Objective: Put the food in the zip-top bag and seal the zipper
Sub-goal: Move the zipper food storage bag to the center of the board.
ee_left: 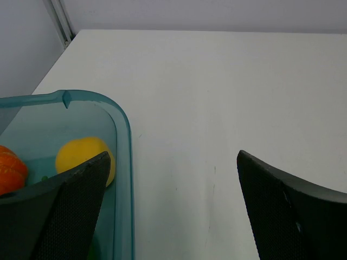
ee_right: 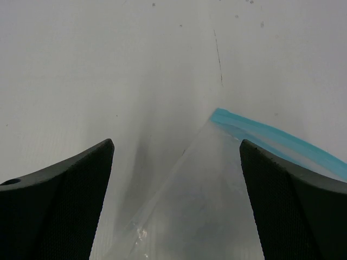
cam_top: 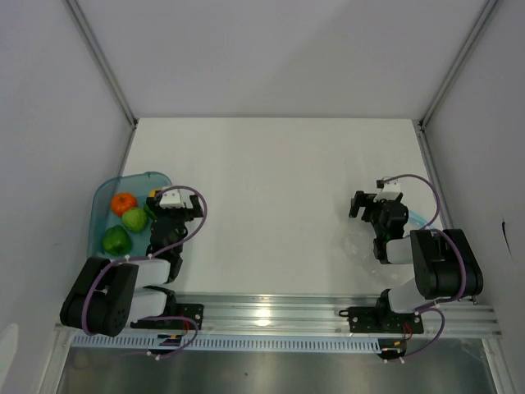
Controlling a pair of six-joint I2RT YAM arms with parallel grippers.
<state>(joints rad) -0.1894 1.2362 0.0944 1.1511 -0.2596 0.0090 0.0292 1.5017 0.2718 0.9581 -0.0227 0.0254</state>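
Note:
The food lies in a teal tray (cam_top: 102, 201) at the left: an orange fruit (cam_top: 124, 203) and two green ones (cam_top: 134, 219) (cam_top: 116, 240). The left wrist view also shows a yellow fruit (ee_left: 81, 154) and the orange one (ee_left: 11, 170) inside the tray's rim (ee_left: 123, 146). My left gripper (ee_left: 172, 162) is open over bare table just right of that rim and holds nothing. The clear zip-top bag (ee_right: 206, 200) lies flat under my open right gripper (ee_right: 176, 146), its light blue zipper (ee_right: 271, 138) toward the right finger. In the top view the right gripper (cam_top: 373, 209) partly hides the bag.
White walls with metal corner posts (cam_top: 102, 61) (cam_top: 459, 61) close the table in at the back and sides. An aluminium rail (cam_top: 271, 316) carrying both arm bases runs along the near edge. White table (cam_top: 271, 189) spreads between the two arms.

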